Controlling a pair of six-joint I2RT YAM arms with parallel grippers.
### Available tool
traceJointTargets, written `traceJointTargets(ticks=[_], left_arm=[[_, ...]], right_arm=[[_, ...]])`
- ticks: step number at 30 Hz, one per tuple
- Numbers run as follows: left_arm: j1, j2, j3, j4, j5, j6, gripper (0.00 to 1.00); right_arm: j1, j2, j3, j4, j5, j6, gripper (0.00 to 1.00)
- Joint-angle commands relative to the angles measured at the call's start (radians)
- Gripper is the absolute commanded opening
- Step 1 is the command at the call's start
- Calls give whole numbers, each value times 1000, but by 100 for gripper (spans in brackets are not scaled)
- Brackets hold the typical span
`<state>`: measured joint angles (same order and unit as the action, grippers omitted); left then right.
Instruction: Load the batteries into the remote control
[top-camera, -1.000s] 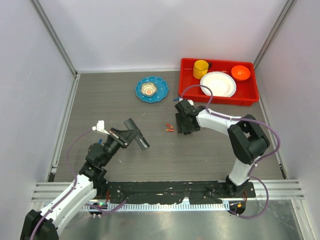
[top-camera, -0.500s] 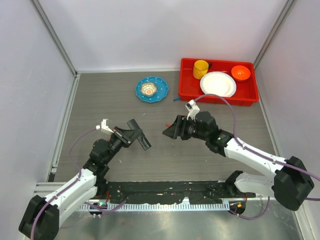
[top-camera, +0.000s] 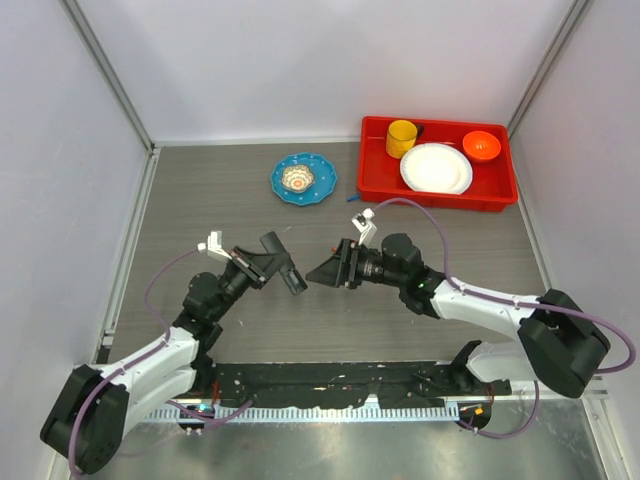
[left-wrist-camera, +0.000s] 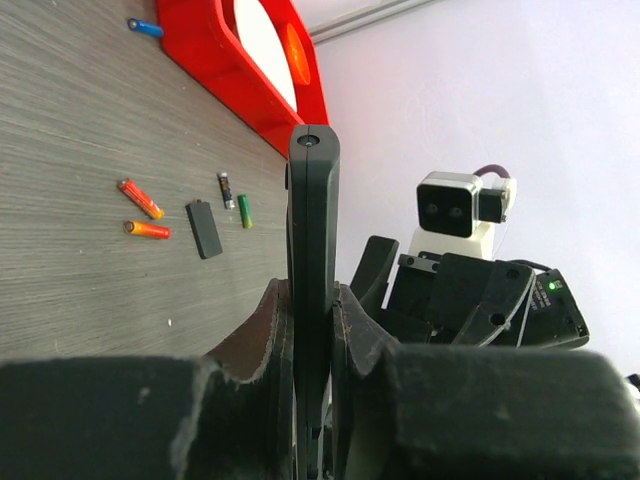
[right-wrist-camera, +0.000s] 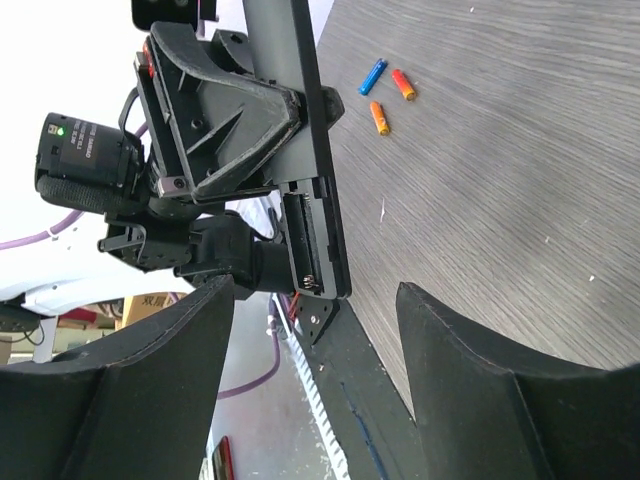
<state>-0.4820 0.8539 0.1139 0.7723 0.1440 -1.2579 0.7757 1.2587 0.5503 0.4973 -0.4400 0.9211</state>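
- Grey wood-grain bench (top-camera: 200, 190) with white walls on 3 sides; a red tray (top-camera: 450, 203) sits at its far right.
- Left tool (left-wrist-camera: 312, 305) is clenched on the remote (left-wrist-camera: 312, 250), a slim black bar. It is pinched across its thin sides and held up off the bench, crosswise in the fingers, an end sticking out on each side.
- Seen from the right wrist, the remote's open bay (right-wrist-camera: 305, 250) faces the right arm, close to the left fingers. It looks dark, and I cannot tell if any cell sits in it.
- Right tool (right-wrist-camera: 312, 300) is released, jaws wide and empty, hovering just beside the remote.
- Batteries (left-wrist-camera: 147, 230): 2 tiny orange-red cylinders lie flat on the bench, near each other and well apart from the remote.
- A small flat black cover (left-wrist-camera: 204, 228) lies just beside them, with 2 darker cells (left-wrist-camera: 243, 210) past it.
- Risks, as I judge them:
  - The 2 tools are close, so a careless reach could knock the remote and twist it in its narrow pinch.
  - The cells are round and tiny, so a jaw closing off-centre could roll 1 away or lift it crooked.
  - The bay lies next to the left fingers, leaving little room to seat a cell.
  - A cell put in the wrong way round would not fit properly.
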Motion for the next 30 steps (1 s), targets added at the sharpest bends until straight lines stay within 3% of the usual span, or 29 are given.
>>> traceJointTargets(ticks=[1,7,13,16,17,22,25,30], left_arm=[[3,19,50,113,49,-12,0],[3,13,47,117,57,-14,0],[3,-45,9,117,26,18,0],[2,-73,-31,169,6,34,0],[3,-85,-40,176,3,35,0],[3,-90,-48,174,-1,52,0],[3,-88,-33,160,26,63,0],[3,-96,-26,179,104,54,0]], right_arm=[[26,39,31,136,-28,27,71],[31,59,46,115,18,16,69],[-16,-122,106,-290,222,-198,69],[-71,-172,164,-543,436,-283,68],[-87,-182,184,-634,625,-284,67],[-193,-148,243,-785,998,-381,59],[-283,-76,298,-859,1023,-445,57],[-424,48,281,-824,853,-456,49]])
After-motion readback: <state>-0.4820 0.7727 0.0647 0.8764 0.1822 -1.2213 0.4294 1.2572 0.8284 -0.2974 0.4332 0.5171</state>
